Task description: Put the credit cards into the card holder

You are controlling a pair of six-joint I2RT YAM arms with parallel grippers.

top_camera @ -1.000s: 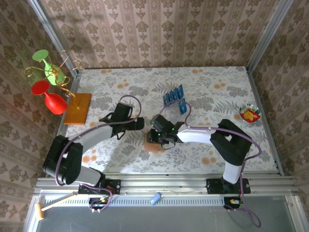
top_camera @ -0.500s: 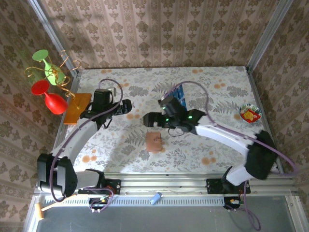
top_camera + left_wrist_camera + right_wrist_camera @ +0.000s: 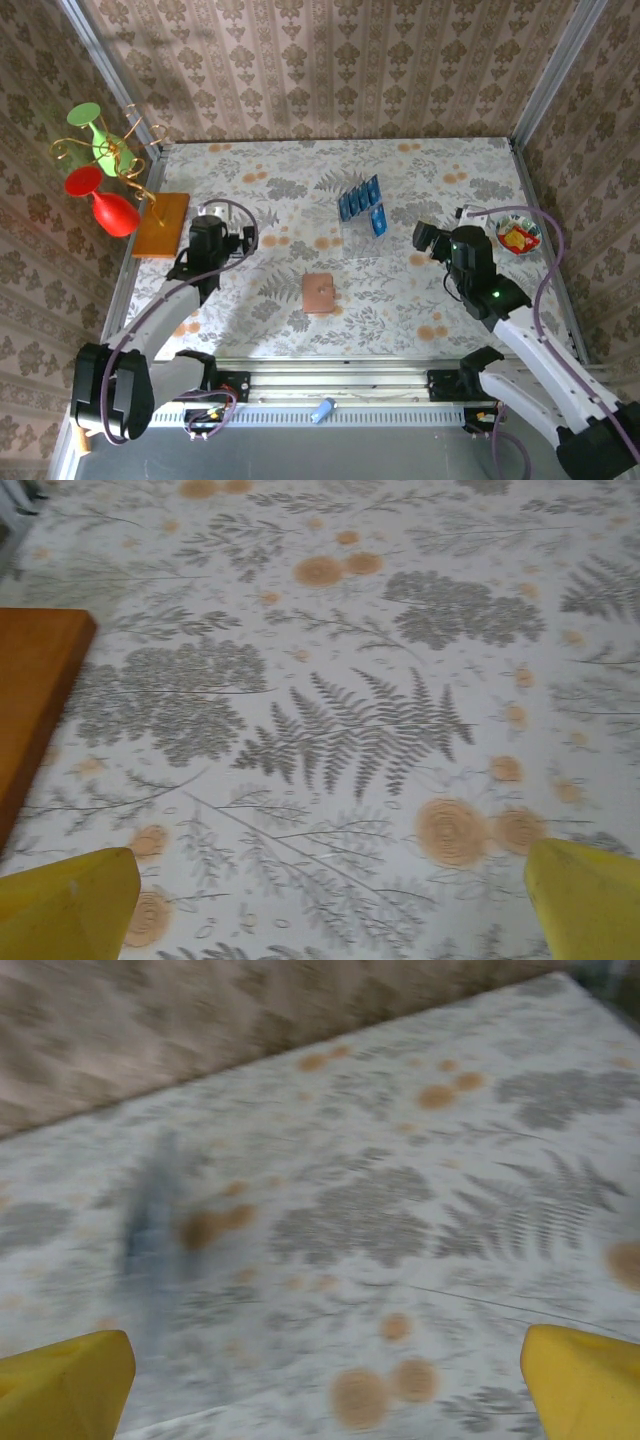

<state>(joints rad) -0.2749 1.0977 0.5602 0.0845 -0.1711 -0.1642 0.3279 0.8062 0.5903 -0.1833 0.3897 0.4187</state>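
The card holder (image 3: pixel 319 293) lies shut and flat on the flowered tablecloth, near the front middle, with nothing touching it. Several blue credit cards (image 3: pixel 358 198) stand in a row behind it, and one more (image 3: pixel 380 222) stands just in front of the row's right end. My left gripper (image 3: pixel 246 239) hovers open to the left of the holder, well apart from it. In the left wrist view its yellow fingertips (image 3: pixel 70 900) frame bare cloth. My right gripper (image 3: pixel 426 238) is open to the right of the cards. The blurred right wrist view has a bluish smear (image 3: pixel 150 1220) at the left, between wide-apart yellow fingertips (image 3: pixel 585 1380).
An orange-brown board (image 3: pixel 162 222) lies at the table's left edge, and its corner (image 3: pixel 30 690) is in the left wrist view. A wire stand with a green and a red glass (image 3: pixel 100 170) rises beside it. A small bowl (image 3: pixel 518 236) sits at the right edge.
Both arms have drawn away from the card holder, the left going left and the right swinging far right. The right gripper has opened and the holder now lies alone.
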